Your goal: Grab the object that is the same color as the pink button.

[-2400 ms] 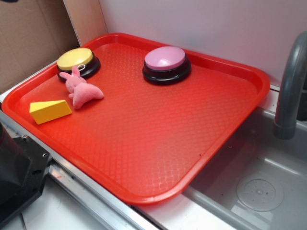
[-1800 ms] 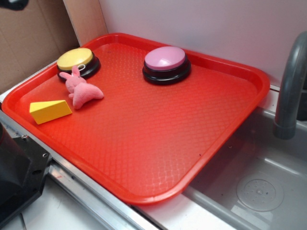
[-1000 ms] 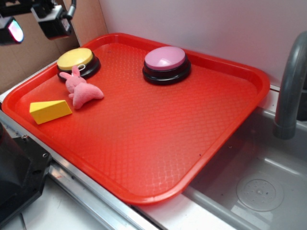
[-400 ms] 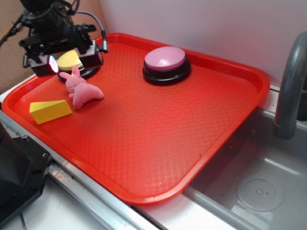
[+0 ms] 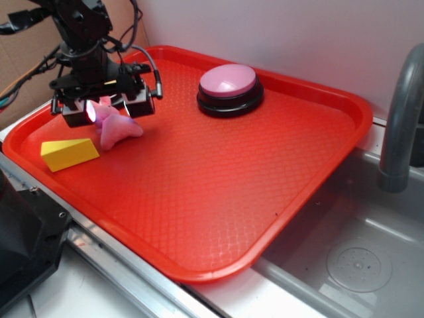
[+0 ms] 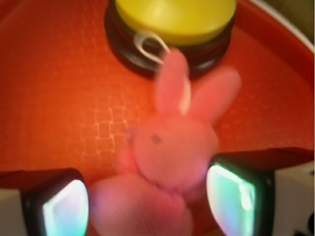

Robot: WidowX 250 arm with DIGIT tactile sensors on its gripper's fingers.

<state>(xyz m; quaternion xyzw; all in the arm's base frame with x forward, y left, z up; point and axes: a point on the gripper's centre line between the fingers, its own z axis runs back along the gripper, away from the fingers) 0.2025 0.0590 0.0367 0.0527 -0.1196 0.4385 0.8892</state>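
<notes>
The pink plush bunny (image 5: 119, 130) lies on the red tray (image 5: 218, 179) at the left, its ears toward the yellow button. In the wrist view the bunny (image 6: 172, 147) fills the middle, its body between my two fingers. My gripper (image 5: 106, 111) is open and low over the bunny, one finger on each side of it; the glowing pads (image 6: 231, 196) stand apart from the plush. The pink button (image 5: 229, 82) on its black base sits at the back of the tray, well to the right of my gripper.
A yellow dome button (image 6: 174, 14) on a black base stands just behind the bunny, hidden by my arm in the exterior view. A yellow cheese wedge (image 5: 68, 154) lies at the tray's left front. A grey sink (image 5: 358, 258) and faucet (image 5: 403, 112) are at the right.
My gripper has come in from the upper left and dropped down over the bunny, now straddling it. The bunny, buttons and wedge have not moved.
</notes>
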